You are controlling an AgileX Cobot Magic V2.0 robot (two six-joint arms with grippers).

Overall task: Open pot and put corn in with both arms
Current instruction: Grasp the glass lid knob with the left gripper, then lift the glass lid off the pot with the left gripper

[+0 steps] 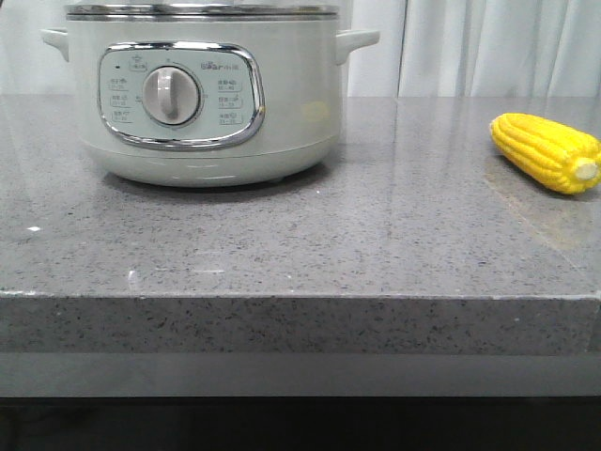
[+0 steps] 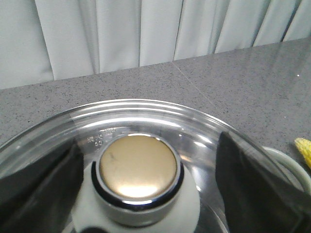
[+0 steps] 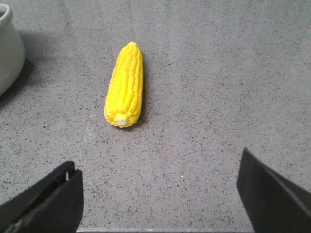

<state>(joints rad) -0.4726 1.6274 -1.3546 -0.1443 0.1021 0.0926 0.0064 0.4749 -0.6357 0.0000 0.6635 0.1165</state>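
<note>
The pot [image 1: 202, 99] sits far left, lid on; the left gripper [image 2: 146, 187] is spread around its knob [image 2: 138, 167]. The corn [image 1: 547, 151] lies right, the right gripper [image 3: 160, 199] spread short of it.

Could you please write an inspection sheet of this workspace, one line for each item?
Surface: grey speckled counter, a few small white specks.
Job's things: pot with its glass lid on; corn lying on the counter to its right, apart from it.
Clutter: nothing seen.
Grippers: left hand open, fingers either side of the lid knob; right hand open above the counter, short of the corn.
Cables: nothing seen.
Surroundings: pale curtain behind.
</note>
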